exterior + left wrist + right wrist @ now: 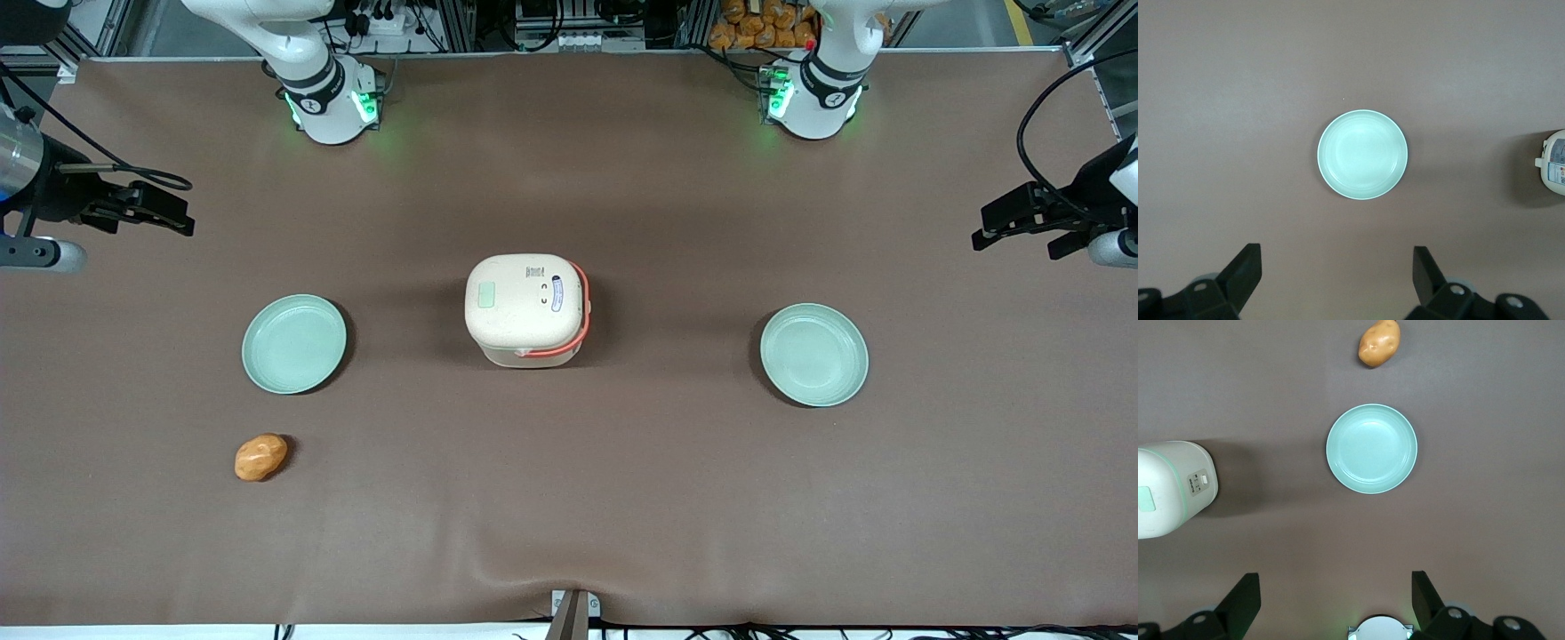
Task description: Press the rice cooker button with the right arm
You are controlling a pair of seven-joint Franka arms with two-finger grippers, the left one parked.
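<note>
The cream rice cooker [526, 309] stands in the middle of the brown table, its orange-red handle band on the side toward the parked arm. The pale green button [486, 294] sits on the lid, on the part nearest the working arm. My right gripper [180, 217] hangs at the working arm's end of the table, well apart from the cooker. In the right wrist view the gripper [1335, 590] is open with a white arm base showing between its fingers [1245, 595]. That view also shows the cooker [1171, 487] and part of its button [1145, 499].
A pale green plate [294, 343] [1371, 448] lies between my gripper and the cooker. A potato [260, 457] [1379, 343] lies nearer the front camera than that plate. A second plate [813, 354] [1363, 155] lies toward the parked arm's end.
</note>
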